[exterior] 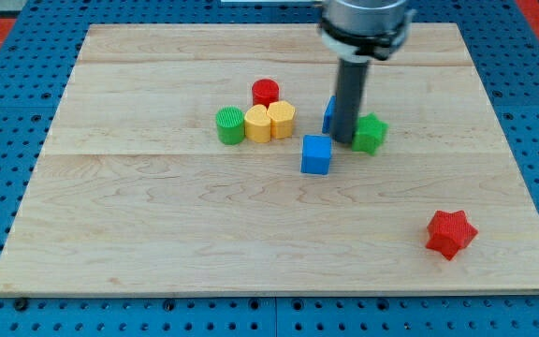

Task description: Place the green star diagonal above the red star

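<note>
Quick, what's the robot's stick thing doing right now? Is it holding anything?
My tip: just a rod, holding nothing, sitting right against the green star on its view's-left side.

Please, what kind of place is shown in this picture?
Probably a robotics lab bench. A wooden board lies on a blue perforated base, small coloured blocks such as the green star and red star sit on it, and my tip rests just left of the green star.

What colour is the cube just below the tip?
Blue. The cube shows plainly in the camera view, below and left of my tip.
</note>
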